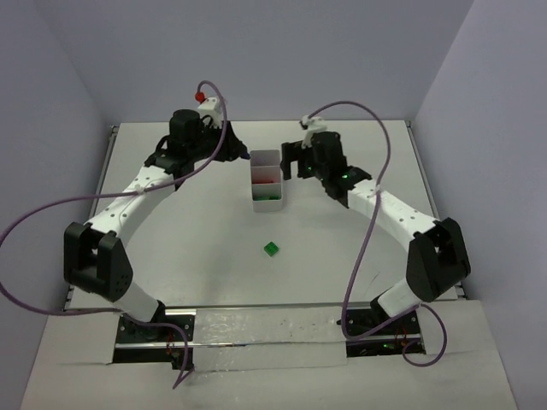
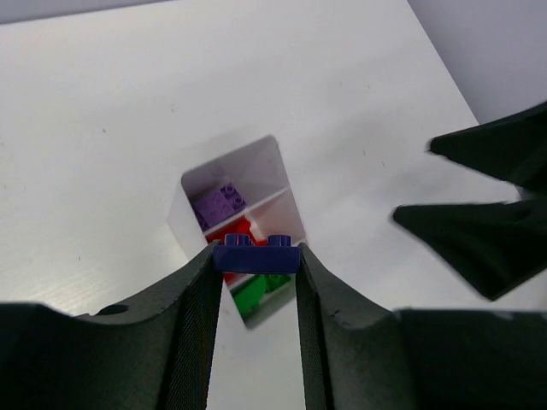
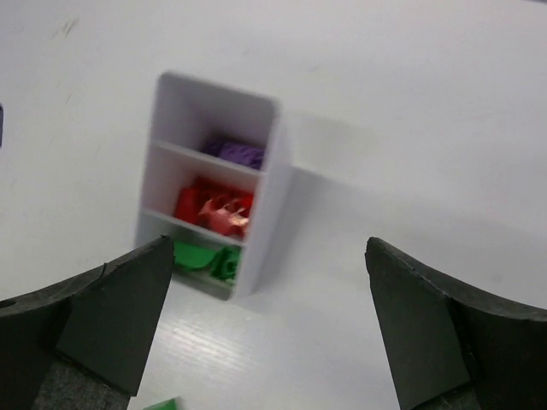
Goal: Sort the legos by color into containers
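The white bench (image 1: 171, 256) carries the three-compartment tray (image 1: 252, 181) between the two claws. The right claw (image 3: 269, 256) gapes wide just beside it, gripping nothing. The left claw (image 2: 256, 265) pinches a dark blue brick (image 2: 256, 255) at its fingertips. A loose green brick (image 1: 271, 248) lies nearer the bases, well apart from both claws.

Tray (image 3: 275, 205): thin white plastic, smooth, soft sheen on the walls.
Blue brick (image 2: 256, 254), purple brick (image 2: 220, 203), red bricks (image 3: 214, 209), green brick (image 1: 271, 248): hard moulded plastic, smooth. Glossy highlights show on the red.
Table (image 1: 197, 248): white, matt, with a fine straight grain seen close up.
Left fingers (image 2: 198, 333): black, matt, inner faces finely ribbed.
Right fingers (image 3: 111, 316): black, matt, slightly grainy.
Arm shells (image 1: 137, 188): white plastic, smooth.
Joints (image 1: 98, 260): black, dull sheen.
Cables (image 1: 363, 248): purple, smooth sheath.
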`<action>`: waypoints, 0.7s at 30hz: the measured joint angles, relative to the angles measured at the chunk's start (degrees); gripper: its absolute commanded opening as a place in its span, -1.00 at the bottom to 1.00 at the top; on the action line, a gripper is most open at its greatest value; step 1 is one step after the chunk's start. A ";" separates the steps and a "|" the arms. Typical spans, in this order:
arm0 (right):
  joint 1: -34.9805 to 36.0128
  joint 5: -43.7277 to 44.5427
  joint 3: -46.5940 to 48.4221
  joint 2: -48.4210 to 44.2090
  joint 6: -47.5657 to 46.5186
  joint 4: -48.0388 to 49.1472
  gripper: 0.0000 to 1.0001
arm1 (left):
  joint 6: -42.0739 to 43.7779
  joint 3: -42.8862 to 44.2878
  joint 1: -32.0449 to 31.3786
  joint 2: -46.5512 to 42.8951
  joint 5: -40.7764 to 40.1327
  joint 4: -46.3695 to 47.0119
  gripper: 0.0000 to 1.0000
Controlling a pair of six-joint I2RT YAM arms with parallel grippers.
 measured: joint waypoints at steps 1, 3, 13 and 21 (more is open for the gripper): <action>-2.01 -0.24 0.11 -1.25 0.20 -0.74 1.00 | -0.08 1.60 -0.82 1.61 -1.48 -0.05 -1.00; -5.62 -0.45 0.14 -3.53 0.59 -2.33 1.00 | -0.49 3.89 -2.56 4.58 -4.66 -0.11 -1.00; -9.53 -3.52 -0.47 -7.97 1.06 -6.41 1.00 | -2.98 9.29 -9.57 14.06 -20.54 -0.26 -0.98; -9.69 -4.77 -0.76 -7.95 1.06 -7.51 1.00 | -4.12 12.33 -12.04 18.07 -31.15 -0.26 -0.81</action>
